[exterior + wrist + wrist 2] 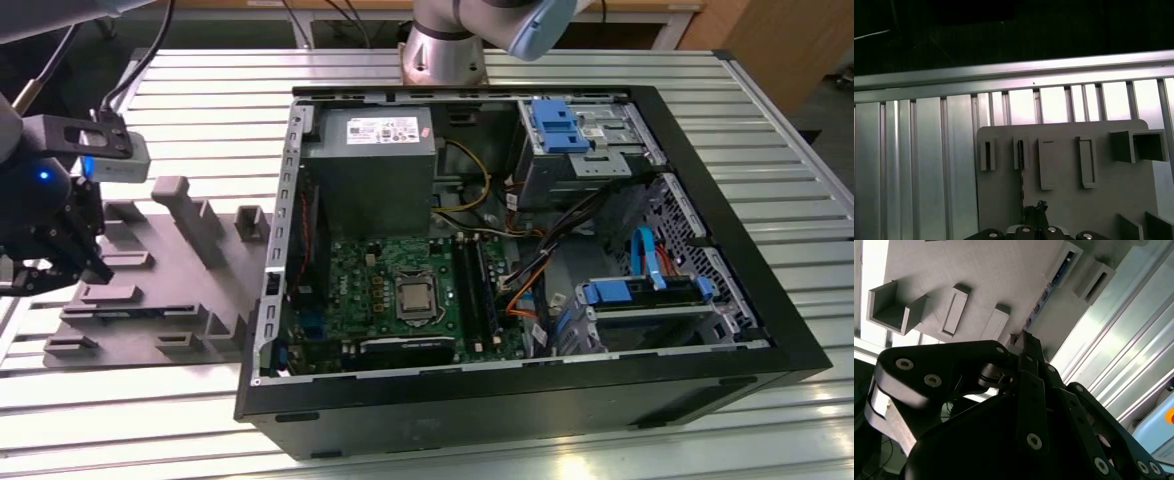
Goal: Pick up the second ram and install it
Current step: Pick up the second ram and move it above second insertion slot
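Second wrist view puts the end effector (pixel 1023 337) tips pressed together, apparently pinching the second ram (pixel 1051 285), which stands on edge in the grey holder (pixel 979 270): the pick-up step, I judge, where lifting calls for a straight, level pull.

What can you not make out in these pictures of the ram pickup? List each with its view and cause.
1. The second ram: second wrist view, thin edge only; near end hidden behind the gripper.
2. The gripper: exterior view, cut off by the picture's edge.
3. Motherboard slots: exterior view, too small to tell whether any holds a stick.
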Motion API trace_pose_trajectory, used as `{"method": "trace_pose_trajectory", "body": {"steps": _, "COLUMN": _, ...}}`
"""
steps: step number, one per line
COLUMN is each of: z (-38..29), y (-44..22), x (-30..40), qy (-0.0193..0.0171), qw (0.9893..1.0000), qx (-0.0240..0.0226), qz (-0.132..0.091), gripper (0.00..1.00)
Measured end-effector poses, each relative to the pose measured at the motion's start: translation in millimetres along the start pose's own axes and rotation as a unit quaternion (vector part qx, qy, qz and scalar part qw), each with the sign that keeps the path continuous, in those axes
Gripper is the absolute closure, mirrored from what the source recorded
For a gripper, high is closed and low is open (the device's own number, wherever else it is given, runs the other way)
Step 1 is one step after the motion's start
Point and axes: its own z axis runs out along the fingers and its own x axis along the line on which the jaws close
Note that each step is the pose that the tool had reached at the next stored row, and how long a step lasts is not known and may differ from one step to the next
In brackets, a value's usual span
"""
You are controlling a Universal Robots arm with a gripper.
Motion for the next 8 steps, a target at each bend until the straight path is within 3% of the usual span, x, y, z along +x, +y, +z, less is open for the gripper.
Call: {"method": "trace_pose_trajectory", "body": {"steps": 8, "z": 6.6, "y": -1.1, "x": 3.5, "qy": 0.0003, "qw": 1.0000, "qx": -0.0021, "qz": -0.003, "gripper": 0.89}}
